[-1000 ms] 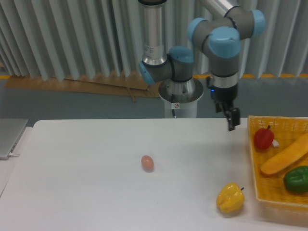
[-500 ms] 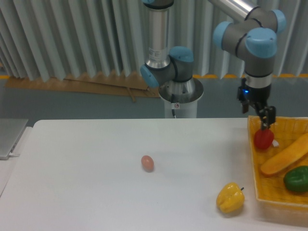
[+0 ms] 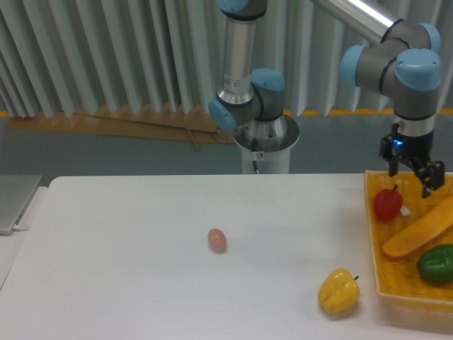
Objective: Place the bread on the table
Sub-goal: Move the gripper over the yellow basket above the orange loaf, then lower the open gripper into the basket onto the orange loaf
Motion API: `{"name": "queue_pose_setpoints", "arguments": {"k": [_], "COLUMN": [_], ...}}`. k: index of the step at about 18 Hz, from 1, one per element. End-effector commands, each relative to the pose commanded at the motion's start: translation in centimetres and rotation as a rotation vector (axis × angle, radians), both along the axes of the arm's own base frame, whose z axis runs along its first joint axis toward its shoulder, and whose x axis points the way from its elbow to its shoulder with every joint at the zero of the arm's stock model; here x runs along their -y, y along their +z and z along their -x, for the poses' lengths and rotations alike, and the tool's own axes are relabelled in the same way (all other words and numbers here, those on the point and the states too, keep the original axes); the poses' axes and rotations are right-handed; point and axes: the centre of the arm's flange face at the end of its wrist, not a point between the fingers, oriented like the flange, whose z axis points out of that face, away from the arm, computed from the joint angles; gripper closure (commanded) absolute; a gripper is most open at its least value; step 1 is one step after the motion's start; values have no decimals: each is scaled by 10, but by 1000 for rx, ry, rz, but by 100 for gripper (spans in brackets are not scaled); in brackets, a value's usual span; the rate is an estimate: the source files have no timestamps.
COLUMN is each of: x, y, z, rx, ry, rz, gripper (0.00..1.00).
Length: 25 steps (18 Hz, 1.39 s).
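The long orange-tan bread loaf [image 3: 419, 236] is seen lying inside the yellow woven basket [image 3: 410, 297], between a red pepper [image 3: 388, 204] and a green pepper [image 3: 436, 263]. The black two-finger gripper [image 3: 413, 180] is held above the basket's far end, jaws spread apart and empty.

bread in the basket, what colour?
Orange-tan, smooth. The bread lies diagonally in the yellow woven basket; the fixed camera, the only view, shows it clearly.

gripper [image 3: 412, 179] | moved right from table edge to above basket [image 3: 407, 287] | jaws now spread
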Motion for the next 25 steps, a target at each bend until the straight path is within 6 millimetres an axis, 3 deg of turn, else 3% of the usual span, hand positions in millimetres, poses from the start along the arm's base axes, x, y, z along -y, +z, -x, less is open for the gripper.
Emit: {"name": "queue_pose_setpoints", "arguments": {"k": [4,11,14,16,25], "x": [-2,-3,8,26,38], "y": [-26,-79,-85,-83,-87], "z": [16,23,28,34,55], "rx": [27,117,132,135,131], "ry": [5,4,-42,-62,-113], "rz": [10,42,48,47,44], "gripper": [0,0,0,0,0]}}
